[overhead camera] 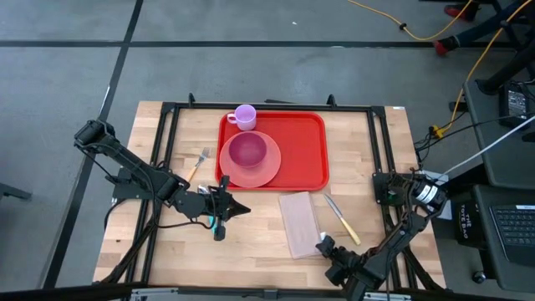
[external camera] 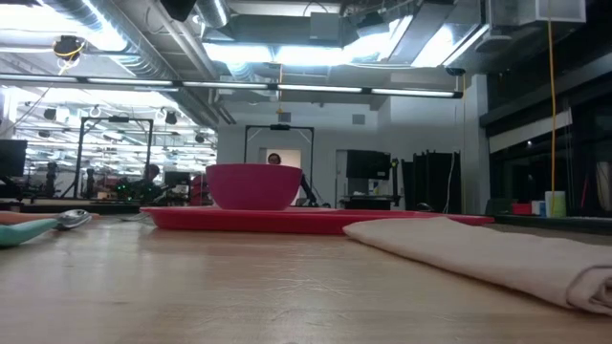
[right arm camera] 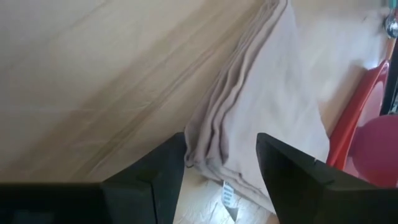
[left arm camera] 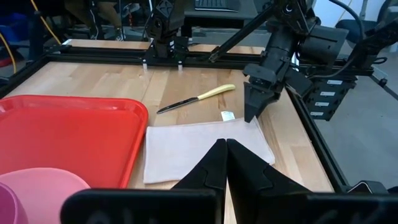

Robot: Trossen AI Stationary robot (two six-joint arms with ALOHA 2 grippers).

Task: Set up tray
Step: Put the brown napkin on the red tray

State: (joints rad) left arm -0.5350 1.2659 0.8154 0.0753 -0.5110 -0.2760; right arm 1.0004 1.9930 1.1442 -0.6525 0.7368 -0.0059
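Note:
The red tray (overhead camera: 305, 159) lies at the table's far middle. It carries a pink plate (overhead camera: 266, 173) with a pink bowl (overhead camera: 247, 150) on it, and a lilac cup (overhead camera: 244, 116) in its far left corner. A folded beige napkin (overhead camera: 299, 224) lies flat on the wood just near of the tray. My right gripper (right arm camera: 221, 149) is open at the napkin's near right corner (right arm camera: 205, 158), one finger on either side of the folded edge. My left gripper (overhead camera: 242, 209) hovers shut and empty left of the napkin. My right gripper slants down at the napkin's near right corner (left arm camera: 256, 121) from the table's near right. Its fingers stand astride the layered folded edge. Whether they touch the cloth I cannot tell. The napkin lies flat on the table.
A yellow-handled knife (overhead camera: 343, 219) lies right of the napkin and a fork (overhead camera: 199, 160) left of the tray. A teal-handled spoon (external camera: 38, 225) rests on the wood under my left arm. A black frame (overhead camera: 380, 142) borders the table.

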